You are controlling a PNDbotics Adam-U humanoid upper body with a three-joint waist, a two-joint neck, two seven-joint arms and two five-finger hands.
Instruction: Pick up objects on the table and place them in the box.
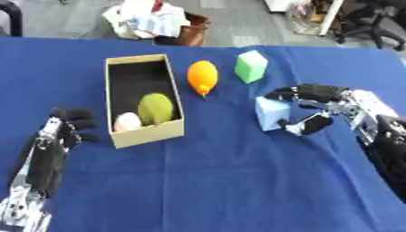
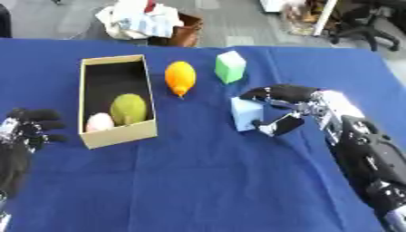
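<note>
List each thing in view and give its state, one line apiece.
box: open, upright
green fruit: in box
pink ball: in box
orange fruit: on table
green cube: on table
pale blue cube: on table, right hand around it
left hand: idle

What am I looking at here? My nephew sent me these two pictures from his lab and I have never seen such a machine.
Both pictures come from one stereo camera in a humanoid robot's head, looking down at a table with a blue cloth; the left eye and right eye views show the same moment. The black and silver limbs are the robot's arms, steered by a person. Its right hand has fingers and thumb around a light blue cube, though I cannot tell if it grips yet. Its left hand rests idle near the lower left, fingers relaxed. A cardboard box already holds a green fruit and a pale pink object. Beside the box lie an orange fruit and a green cube, not yet packed.
</note>
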